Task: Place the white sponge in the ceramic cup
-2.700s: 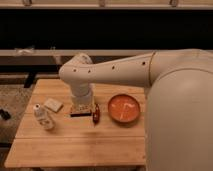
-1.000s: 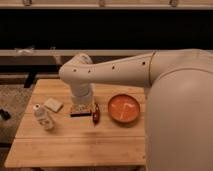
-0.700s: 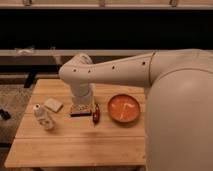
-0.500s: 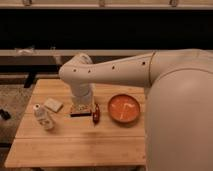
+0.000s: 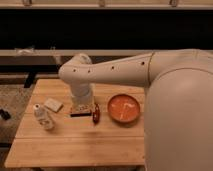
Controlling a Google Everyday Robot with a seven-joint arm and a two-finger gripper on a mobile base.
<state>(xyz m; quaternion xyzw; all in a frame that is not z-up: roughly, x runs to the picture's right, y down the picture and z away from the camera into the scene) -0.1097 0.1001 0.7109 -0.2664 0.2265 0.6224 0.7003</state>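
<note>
One white sponge (image 5: pixel 53 104), one white bottle (image 5: pixel 43 117), one orange bowl (image 5: pixel 124 108)
Gripper (image 5: pixel 83 106) hangs well above the dark bar (image 5: pixel 80 112), can't tell its grip; sponge and bottle to its left, bowl to its right.

A light wooden plank desk (image 5: pixel 75 145) carries a wide orange-red bowl (image 5: pixel 124 108) on its right half. Just left of the bowl, and apart from it, is a small dark red oblong object (image 5: pixel 96 114). Beside that lies a dark brown flat bar (image 5: pixel 78 113), right under the pincer (image 5: pixel 82 105), which hangs well above the desk's middle. Near the left edge a white bottle (image 5: pixel 43 118) sits tilted. Behind the desk runs a dark shelf rail (image 5: pixel 30 52).
</note>
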